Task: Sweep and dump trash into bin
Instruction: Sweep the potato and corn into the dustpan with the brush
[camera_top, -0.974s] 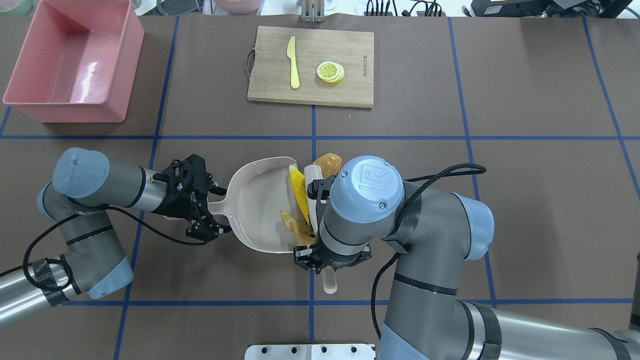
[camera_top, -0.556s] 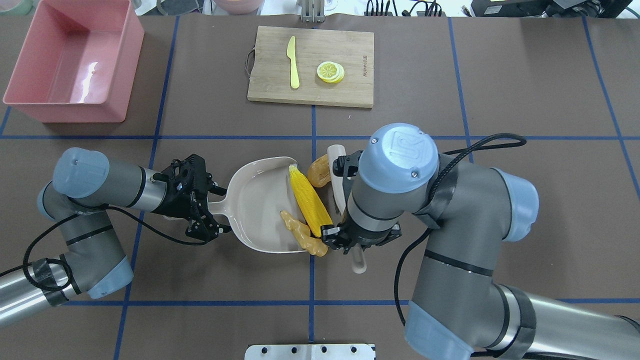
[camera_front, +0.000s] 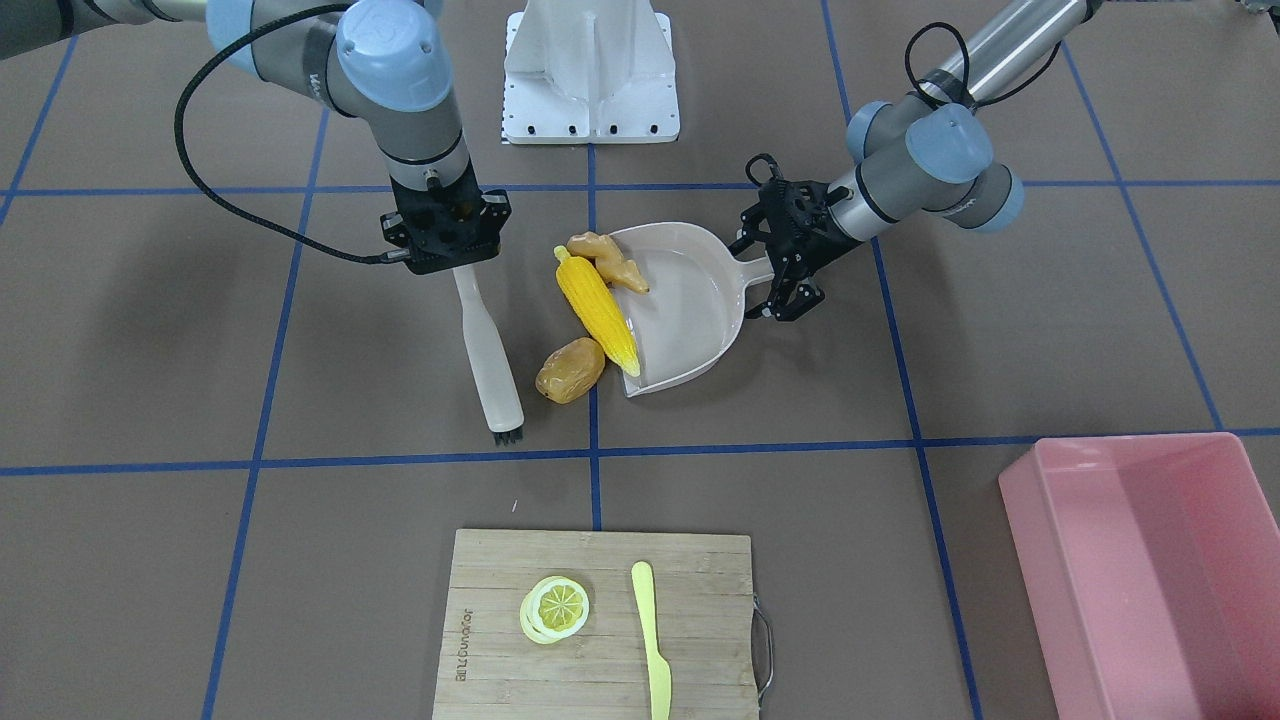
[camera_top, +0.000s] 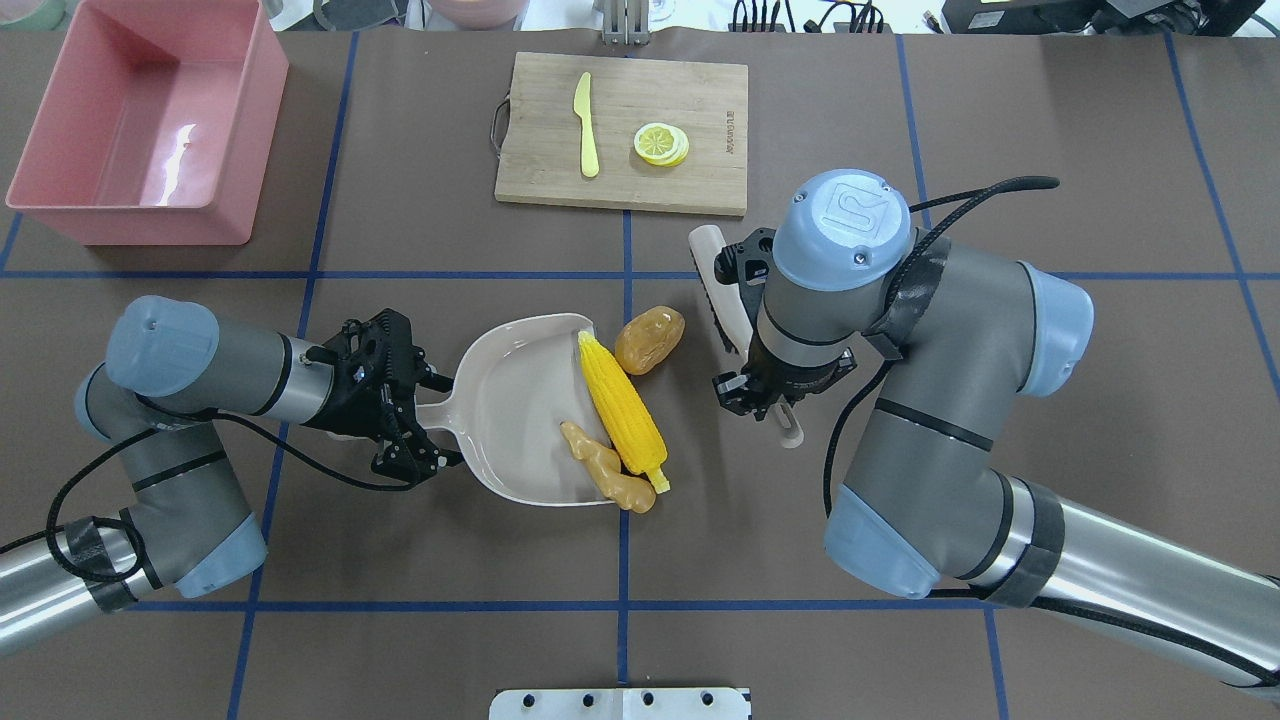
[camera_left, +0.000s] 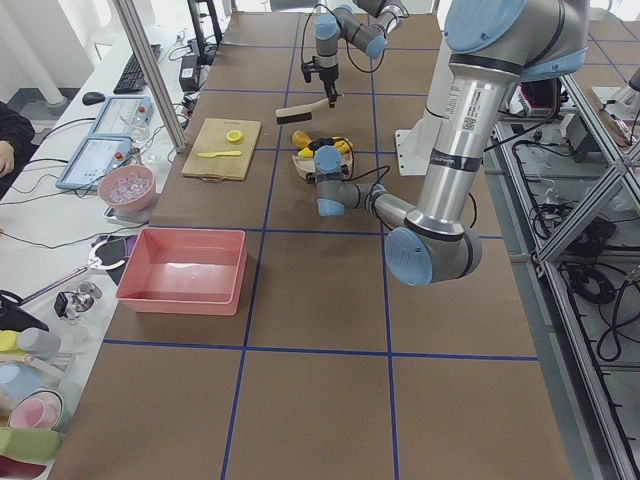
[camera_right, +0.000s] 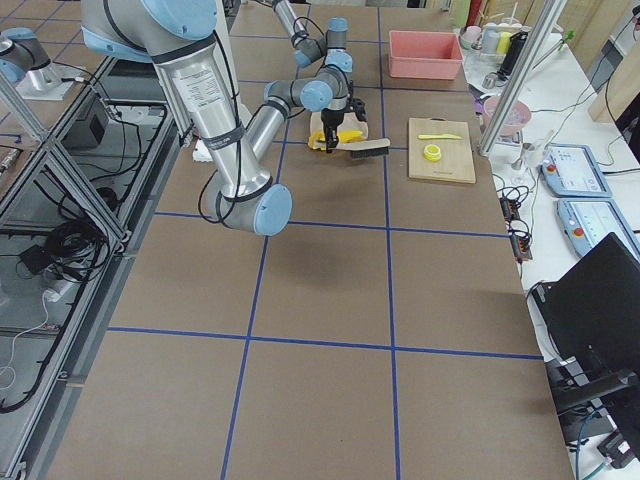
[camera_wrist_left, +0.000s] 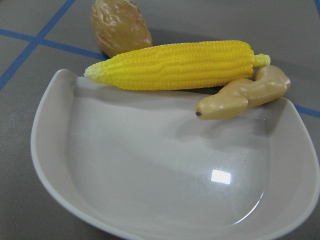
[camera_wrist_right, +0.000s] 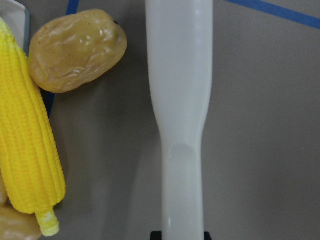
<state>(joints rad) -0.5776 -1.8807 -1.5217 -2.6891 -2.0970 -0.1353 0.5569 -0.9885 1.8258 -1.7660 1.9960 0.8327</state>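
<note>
The yellow corn cob (camera_top: 622, 417) lies across the open mouth of the beige dustpan (camera_top: 510, 420). The tan ginger root (camera_top: 605, 480) rests on the pan's lip beside it. The brown potato lump (camera_top: 650, 340) sits on the table just outside the pan's far corner. My left gripper (camera_top: 420, 415) is open at the dustpan's handle. My right gripper (camera_top: 765, 395) is shut on a white brush (camera_top: 722, 290), which is to the right of the potato and apart from it. The pink bin (camera_top: 130, 225) stands far left, with nothing in it.
A wooden cutting board (camera_top: 700, 180) at the far middle carries a yellow knife (camera_top: 586, 125) and a lemon slice (camera_top: 660, 143). A white mounting plate (camera_top: 620, 703) is at the near edge. Blue tape lines cross the brown table.
My right arm has drawn the brush back from the pan's mouth, to the right and farther out. Corn and ginger lie where they were. The left arm and pan have not moved.
</note>
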